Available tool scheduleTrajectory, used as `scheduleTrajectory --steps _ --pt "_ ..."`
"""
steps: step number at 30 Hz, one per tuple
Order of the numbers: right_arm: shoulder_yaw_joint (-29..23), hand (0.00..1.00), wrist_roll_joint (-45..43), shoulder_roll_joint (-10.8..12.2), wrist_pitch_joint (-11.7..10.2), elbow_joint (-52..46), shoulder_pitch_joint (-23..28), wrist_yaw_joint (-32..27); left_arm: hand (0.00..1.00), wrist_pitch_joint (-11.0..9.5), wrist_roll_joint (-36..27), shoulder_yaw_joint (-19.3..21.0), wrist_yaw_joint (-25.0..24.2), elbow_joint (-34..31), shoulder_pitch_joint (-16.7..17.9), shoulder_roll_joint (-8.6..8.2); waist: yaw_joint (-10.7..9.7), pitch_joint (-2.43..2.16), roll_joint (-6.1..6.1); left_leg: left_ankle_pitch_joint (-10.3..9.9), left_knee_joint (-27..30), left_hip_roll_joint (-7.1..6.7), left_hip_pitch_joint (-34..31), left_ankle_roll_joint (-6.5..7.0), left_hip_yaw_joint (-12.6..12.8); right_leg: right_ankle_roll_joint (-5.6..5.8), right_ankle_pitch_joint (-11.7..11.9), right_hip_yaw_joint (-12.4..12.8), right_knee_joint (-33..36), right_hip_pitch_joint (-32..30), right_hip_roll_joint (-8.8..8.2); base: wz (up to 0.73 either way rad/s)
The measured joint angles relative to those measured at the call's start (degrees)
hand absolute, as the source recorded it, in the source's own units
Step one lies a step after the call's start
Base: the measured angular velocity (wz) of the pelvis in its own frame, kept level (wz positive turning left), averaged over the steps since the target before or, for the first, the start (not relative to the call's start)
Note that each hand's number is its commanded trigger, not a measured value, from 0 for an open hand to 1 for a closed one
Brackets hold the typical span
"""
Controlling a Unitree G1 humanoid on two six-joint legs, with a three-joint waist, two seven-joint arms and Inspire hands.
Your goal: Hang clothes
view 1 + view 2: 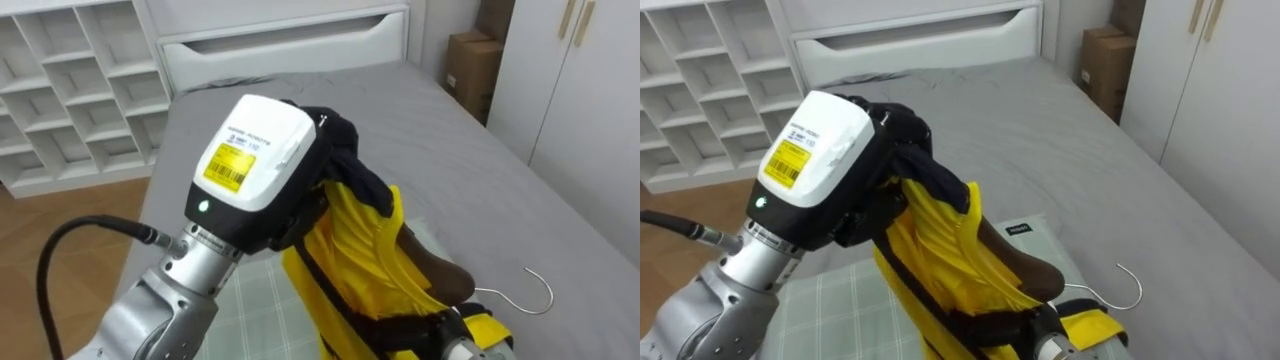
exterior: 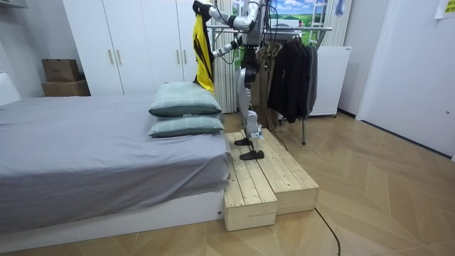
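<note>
Bed: a grey bed [image 1: 450, 150] lies below the arms in the eye views and runs up to a white end board [image 1: 290, 40] at 12 o'clock.
Pillows: two checked pillows [image 2: 186, 99] are stacked on the end of the bed nearest the robot.
Room: a white cubby shelf [image 1: 70, 90] is at 10 o'clock in the eye views. A cardboard box [image 1: 472, 70] is at 2 o'clock and a white wardrobe [image 1: 590, 100] at 3 o'clock.
Stance: the robot stands upright on a wooden platform [image 2: 266, 178] at the pillow end of the bed, with both arms raised. A clothes rack [image 2: 298, 28] hung with dark clothes [image 2: 291, 71] stands just beside it at the room view's 3 o'clock.
Left hand: the left hand [image 1: 255, 150] shows its white back to the head camera. Its fingers are curled into the dark collar of the yellow jacket [image 1: 360, 260], which hangs from it.
Right hand: the right hand [image 1: 455, 340] is at 5 o'clock in the eye views, over yellow cloth. Its fingers cannot be made out.
Jacket axis: in the room view the jacket hangs straight down, collar at 12 o'clock and hem at 6, off the bed and in front of the wardrobe. In the eye views it runs from the left hand down toward 5 o'clock.
Hanger: a brown wooden hanger [image 1: 435, 268] sits inside the jacket by the right hand. Its wire hook [image 1: 550, 292] sticks out toward 3 o'clock, above the bed.
</note>
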Motion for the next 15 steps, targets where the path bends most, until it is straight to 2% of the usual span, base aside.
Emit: scheduleTrajectory --steps 8,15 --pt "0.00 1.00 -0.31 -0.20 0.22 0.00 0.00 -0.06 0.00 1.63 1.85 -0.89 -0.02 0.05 0.01 -0.05 -0.64 0.07 -0.12 0.01 0.03 -0.02 0.02 0.01 0.00 0.00 0.00 0.16 0.10 0.17 0.02 0.00" --pt "-0.14 1.00 -0.30 -0.22 0.34 0.02 0.00 -0.02 0.00 2.19 1.91 -0.93 -0.14 0.71 0.11 -0.15 -1.49 0.61 -0.92 0.01 -0.02 -0.01 -0.08 0.01 0.08 0.00 0.00 0.31 -0.07 -0.06 0.06 0.00"
